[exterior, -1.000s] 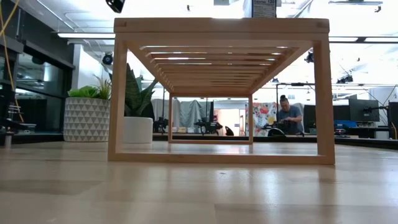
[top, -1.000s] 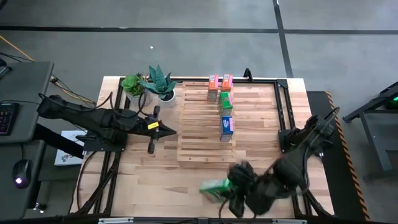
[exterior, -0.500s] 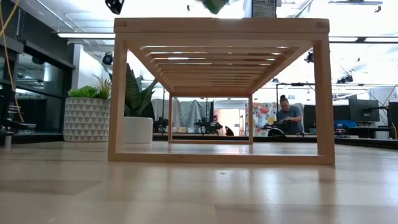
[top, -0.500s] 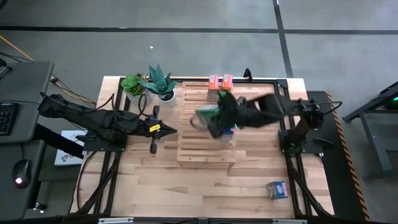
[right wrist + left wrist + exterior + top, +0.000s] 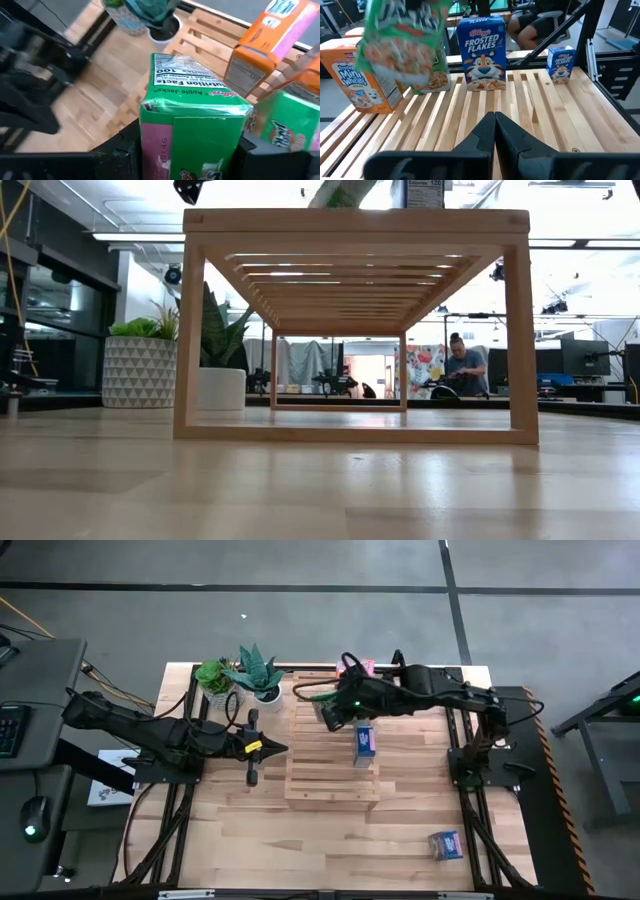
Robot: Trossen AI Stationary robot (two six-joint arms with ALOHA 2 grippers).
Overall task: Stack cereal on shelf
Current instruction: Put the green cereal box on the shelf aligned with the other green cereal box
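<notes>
A small blue Frosted Flakes box point(image 5: 445, 845) lies alone on the bench point(image 5: 260, 840) near its front right corner, well apart from the shelf. The slatted wooden shelf point(image 5: 320, 775) stands in the middle of the bench, reaching toward the far edge.

On the shelf's right half, about midway along, another Frosted Flakes box point(image 5: 365, 741) stands upright; the left wrist view shows it face-on point(image 5: 482, 52). The left gripper point(image 5: 262, 749) rests just beside the shelf's left edge, its fingers closed together with nothing between them point(image 5: 495, 132).

Farther back, the right arm reaches across the shelf's far half. The right gripper point(image 5: 332, 710) clamps a green Apple Jacks box point(image 5: 195, 127) between its fingers, holding it above the slats near the shelf's far left part. In the left wrist view this box point(image 5: 402, 42) hangs tilted in front of a second green box point(image 5: 436, 77) standing on the shelf.

At the shelf's far edge an orange Mini-Wheats box point(image 5: 362, 77) stands upright, and another orange box point(image 5: 272, 42) shows beside it in the right wrist view.

Off the shelf's far left corner stand two potted plants point(image 5: 240, 677) on the bench.

In the low view, a seated person point(image 5: 464, 370) shows in the room beyond the bench.
</notes>
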